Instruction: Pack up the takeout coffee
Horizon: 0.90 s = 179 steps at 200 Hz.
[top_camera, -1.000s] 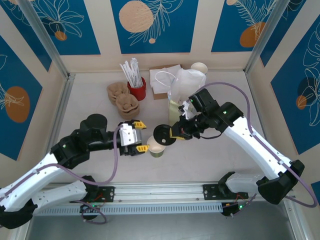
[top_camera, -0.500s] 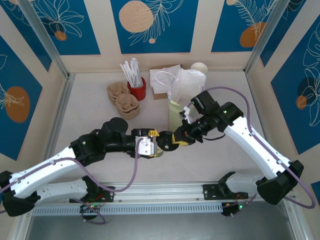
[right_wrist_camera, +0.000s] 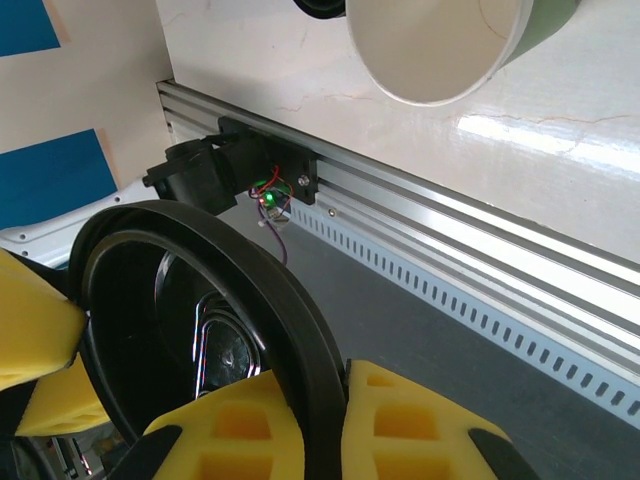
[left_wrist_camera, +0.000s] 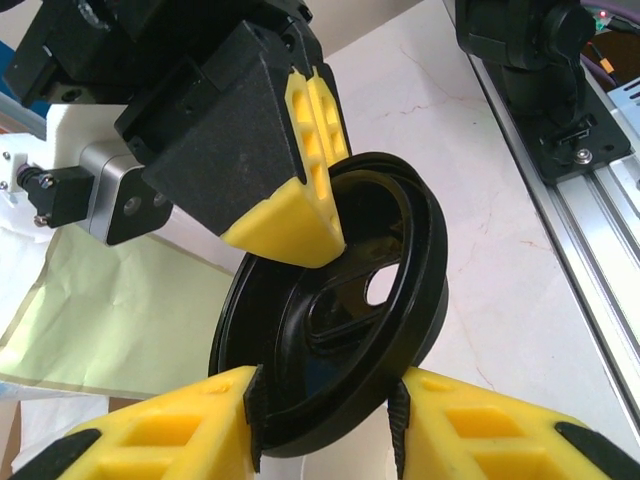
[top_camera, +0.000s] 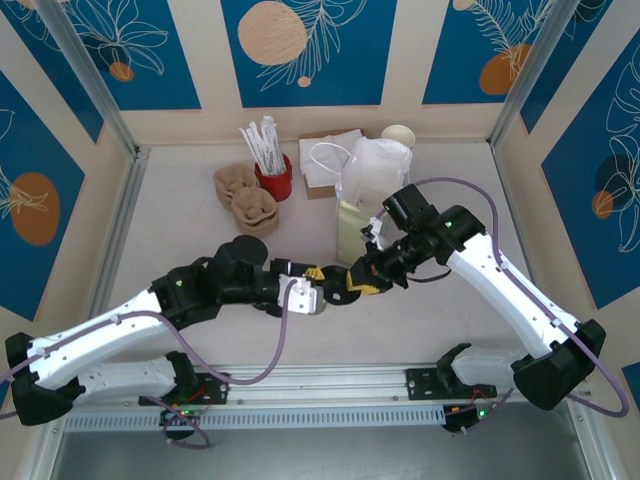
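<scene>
The takeout coffee cup [right_wrist_camera: 440, 45] stands lidless on the table, white inside with an olive side. Its white body [left_wrist_camera: 330, 462] shows beyond the gap between my left gripper's [left_wrist_camera: 325, 392] yellow pads, which are closing on a round black lid. The lid [left_wrist_camera: 330, 300] hangs tilted in the air, well above the cup. My right gripper [right_wrist_camera: 335, 378] is shut on the lid's rim [right_wrist_camera: 300, 330]. In the top view the two grippers meet near the table's front centre, the left gripper [top_camera: 316, 292] beside the right gripper [top_camera: 352, 282], and the cup is mostly hidden beneath them.
A white paper bag [top_camera: 375, 165] stands behind the grippers, with a pale green paper sheet [top_camera: 348, 228] against it. At the back are a red holder of sticks [top_camera: 272, 172], brown cup carriers [top_camera: 246, 200] and stacked white cups [top_camera: 398, 135]. A metal rail [top_camera: 320, 385] runs along the front edge.
My left arm reached right and its jaws narrowed around the black lid. The right gripper carried the black lid a little toward the table's front until it hangs over the cup.
</scene>
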### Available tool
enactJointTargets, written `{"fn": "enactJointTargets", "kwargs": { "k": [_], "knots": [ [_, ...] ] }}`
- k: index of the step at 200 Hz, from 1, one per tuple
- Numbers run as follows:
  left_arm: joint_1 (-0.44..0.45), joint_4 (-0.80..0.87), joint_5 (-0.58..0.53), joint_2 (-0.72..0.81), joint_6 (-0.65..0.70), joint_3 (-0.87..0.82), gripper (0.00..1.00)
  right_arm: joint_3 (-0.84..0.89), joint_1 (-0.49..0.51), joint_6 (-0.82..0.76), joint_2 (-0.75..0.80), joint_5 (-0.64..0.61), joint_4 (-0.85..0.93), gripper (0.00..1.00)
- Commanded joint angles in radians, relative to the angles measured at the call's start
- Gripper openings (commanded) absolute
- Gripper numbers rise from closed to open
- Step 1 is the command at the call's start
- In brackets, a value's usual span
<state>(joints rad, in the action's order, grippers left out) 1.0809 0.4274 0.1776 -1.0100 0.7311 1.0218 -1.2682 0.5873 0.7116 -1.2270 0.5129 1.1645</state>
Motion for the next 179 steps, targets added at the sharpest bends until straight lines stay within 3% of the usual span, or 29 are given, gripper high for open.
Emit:
{"fn": "enactJointTargets", "kwargs": {
  "k": [1, 64, 124, 179],
  "knots": [
    [0.026, -0.022, -0.007, -0.015, 0.029, 0.032, 0.38, 0.014, 0.001, -0.001, 0.009, 0.066, -0.012, 0.07],
    [0.050, 0.003, -0.082, -0.047, 0.025, 0.055, 0.25, 0.017, -0.001, 0.005, 0.017, 0.076, -0.023, 0.13],
    [0.050, -0.030, -0.114, -0.049, -0.072, 0.049, 0.17, 0.014, -0.018, 0.019, 0.057, 0.059, -0.046, 0.34],
    [0.048, -0.097, -0.130, -0.012, -0.172, 0.009, 0.12, 0.010, -0.051, 0.029, 0.108, 0.024, -0.055, 0.45]
  ]
}}
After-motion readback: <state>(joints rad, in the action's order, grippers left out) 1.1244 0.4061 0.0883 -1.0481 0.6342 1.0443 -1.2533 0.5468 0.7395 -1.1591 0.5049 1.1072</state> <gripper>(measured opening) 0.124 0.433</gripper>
